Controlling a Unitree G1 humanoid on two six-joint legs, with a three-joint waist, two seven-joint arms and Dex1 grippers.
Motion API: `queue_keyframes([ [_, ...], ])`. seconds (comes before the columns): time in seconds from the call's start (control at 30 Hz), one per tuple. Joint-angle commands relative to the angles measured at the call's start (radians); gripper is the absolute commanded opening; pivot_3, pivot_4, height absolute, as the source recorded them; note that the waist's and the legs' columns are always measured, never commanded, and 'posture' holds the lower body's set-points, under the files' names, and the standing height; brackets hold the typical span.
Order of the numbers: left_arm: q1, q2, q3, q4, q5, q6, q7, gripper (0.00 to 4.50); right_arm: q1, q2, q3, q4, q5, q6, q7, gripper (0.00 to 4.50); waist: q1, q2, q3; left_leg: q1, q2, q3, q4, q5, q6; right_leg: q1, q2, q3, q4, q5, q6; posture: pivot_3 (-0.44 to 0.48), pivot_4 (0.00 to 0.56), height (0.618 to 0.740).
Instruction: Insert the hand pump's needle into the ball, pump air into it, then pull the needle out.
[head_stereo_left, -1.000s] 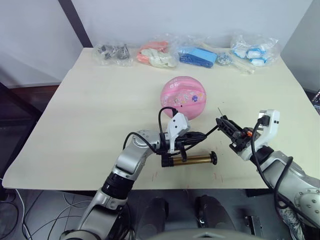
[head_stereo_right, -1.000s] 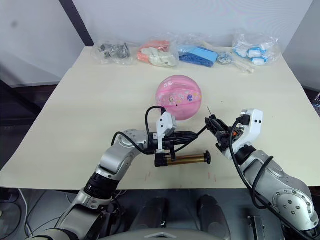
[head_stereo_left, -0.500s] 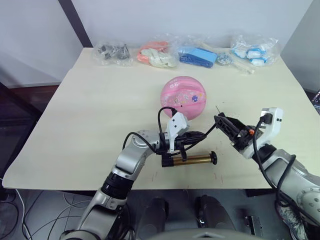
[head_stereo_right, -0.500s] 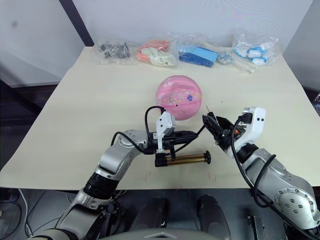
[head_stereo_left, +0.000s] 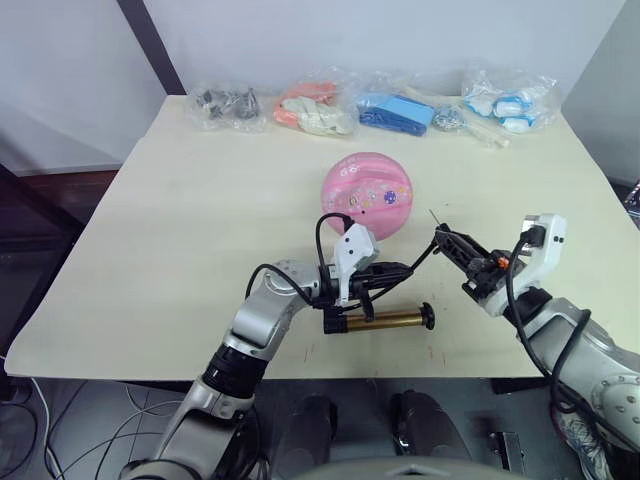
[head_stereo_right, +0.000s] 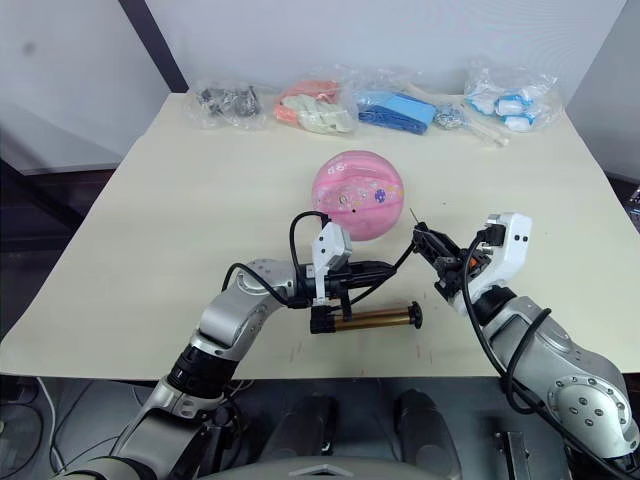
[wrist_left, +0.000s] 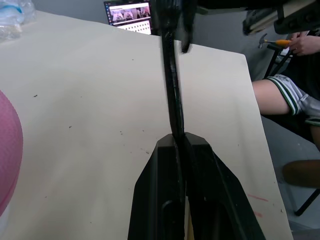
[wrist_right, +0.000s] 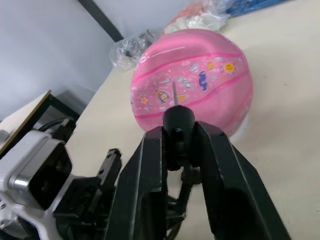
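So the right tool (head_stereo_right: 432, 249) is clamping the black fitting with the needle (wrist_right: 174, 91) and has crept closer to the ball (head_stereo_left: 367, 194) over the last second, tip now aiming at it but not touching. Meanwhile the left tool (head_stereo_left: 385, 272) is squeezing the hose, hand pump (head_stereo_left: 380, 320) lying below it near the front edge. Insertion's looking close. Pale tabletop (head_stereo_left: 180, 240) is carrying plastic bags (head_stereo_left: 315, 108) along the back; grey wall behind.
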Motion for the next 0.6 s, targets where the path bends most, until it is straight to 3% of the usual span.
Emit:
queue_keyframes([
  [0.03,-0.013,-0.004,0.006,-0.028,-0.012,-0.019,-0.003,0.0,-0.023,0.005,-0.011,-0.01,0.0,-0.006,0.005,0.31,0.0,0.0,0.0,0.0,0.0,0.0,0.0,0.0,0.0,0.0,0.0,0.0,0.0,0.0,0.0,0.0,0.15,0.74],
  [0.27,-0.014,-0.006,0.015,-0.021,-0.029,-0.022,-0.011,0.0,-0.041,-0.003,-0.013,0.003,-0.005,0.003,0.008,0.31,0.0,0.0,0.0,0.0,0.0,0.0,0.0,0.0,0.0,0.0,0.0,0.0,0.0,0.0,0.0,0.0,0.15,0.74],
  [0.37,-0.02,-0.017,0.038,-0.027,-0.059,0.01,0.003,1.07,-0.058,-0.016,-0.015,0.011,-0.011,0.014,0.009,0.31,-0.001,0.0,0.0,0.0,0.0,0.0,0.0,0.0,0.0,0.0,0.0,0.0,0.0,0.0,0.0,0.0,0.15,0.74],
  [0.43,-0.026,-0.016,0.052,-0.031,-0.072,0.027,0.007,2.21,-0.07,-0.03,-0.017,0.014,-0.019,0.03,0.007,0.31,0.0,0.0,0.0,0.0,0.0,0.0,0.0,0.0,0.0,0.0,0.0,0.0,0.0,0.0,0.0,0.0,0.15,0.74],
  [0.47,-0.028,-0.014,0.057,-0.032,-0.077,0.034,0.01,2.48,-0.073,-0.036,-0.019,0.015,-0.023,0.035,0.008,0.31,0.0,0.0,0.0,0.0,0.0,0.0,0.0,0.0,0.0,0.0,0.0,0.0,0.0,0.0,0.0,0.0,0.15,0.74],
  [0.57,-0.038,-0.014,0.121,-0.028,-0.135,0.071,0.02,3.93,-0.102,-0.088,-0.032,0.018,-0.061,0.064,0.013,0.31,0.0,0.0,0.001,0.0,0.0,0.0,0.0,0.0,0.0,0.0,0.0,0.0,0.0,0.0,0.0,0.0,0.15,0.74],
  [0.6,-0.042,-0.013,0.144,-0.027,-0.155,0.083,0.02,3.95,-0.111,-0.108,-0.036,0.019,-0.073,0.076,0.014,0.31,-0.001,0.0,0.001,-0.001,0.0,0.0,0.0,0.0,0.0,0.0,0.0,0.0,0.0,0.0,0.0,0.0,0.15,0.74],
])
